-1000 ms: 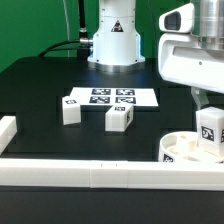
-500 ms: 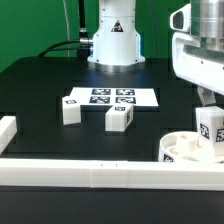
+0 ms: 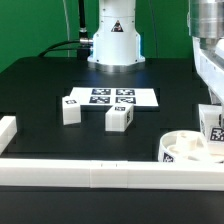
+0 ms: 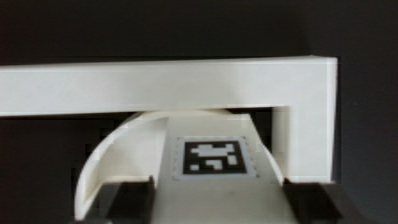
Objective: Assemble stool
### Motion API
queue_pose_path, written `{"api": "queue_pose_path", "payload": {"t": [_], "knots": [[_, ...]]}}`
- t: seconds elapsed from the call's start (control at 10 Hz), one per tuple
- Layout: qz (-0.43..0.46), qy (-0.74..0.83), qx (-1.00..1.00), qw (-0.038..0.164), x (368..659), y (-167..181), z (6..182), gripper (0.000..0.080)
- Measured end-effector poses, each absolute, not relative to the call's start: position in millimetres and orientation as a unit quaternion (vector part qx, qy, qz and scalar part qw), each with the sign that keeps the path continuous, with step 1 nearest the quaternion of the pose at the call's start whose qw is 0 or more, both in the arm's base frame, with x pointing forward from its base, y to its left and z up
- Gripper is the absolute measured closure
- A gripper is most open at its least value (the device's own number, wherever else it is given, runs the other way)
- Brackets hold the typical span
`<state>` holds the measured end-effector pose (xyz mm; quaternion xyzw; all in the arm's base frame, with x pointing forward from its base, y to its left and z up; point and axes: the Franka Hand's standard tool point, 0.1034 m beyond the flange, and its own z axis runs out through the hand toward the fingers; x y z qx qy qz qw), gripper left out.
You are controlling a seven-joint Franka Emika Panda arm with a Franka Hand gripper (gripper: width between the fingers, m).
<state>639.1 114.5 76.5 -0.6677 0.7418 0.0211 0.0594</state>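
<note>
Compared with 0.5 s before, the gripper had turned but stood in the same place. The fingers (image 4: 125, 205) were clamped on 1 leg (image 3: 216, 126), which sat between them, over the round seat (image 3: 186, 149) on the desk (image 3: 40, 90).

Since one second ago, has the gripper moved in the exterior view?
Yes. The gripper has turned in place, still holding the leg.
</note>
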Motion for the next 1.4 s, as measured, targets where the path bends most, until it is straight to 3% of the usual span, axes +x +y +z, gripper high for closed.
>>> {"api": "queue_pose_path", "payload": {"t": [0.6,0.7,0.8,1.1,1.4], "knots": [[0.034,0.809,-0.582,0.070,640.4,116.2,76.8,0.0459],[0.033,0.804,-0.590,0.070,640.2,117.4,76.8,0.0290],[0.033,0.802,-0.592,0.070,640.1,117.8,76.8,0.0178],[0.030,0.772,-0.629,0.081,643.7,118.3,86.5,0.0154],[0.021,0.746,-0.658,0.100,652.3,114.7,108.6,0.0150]]}}
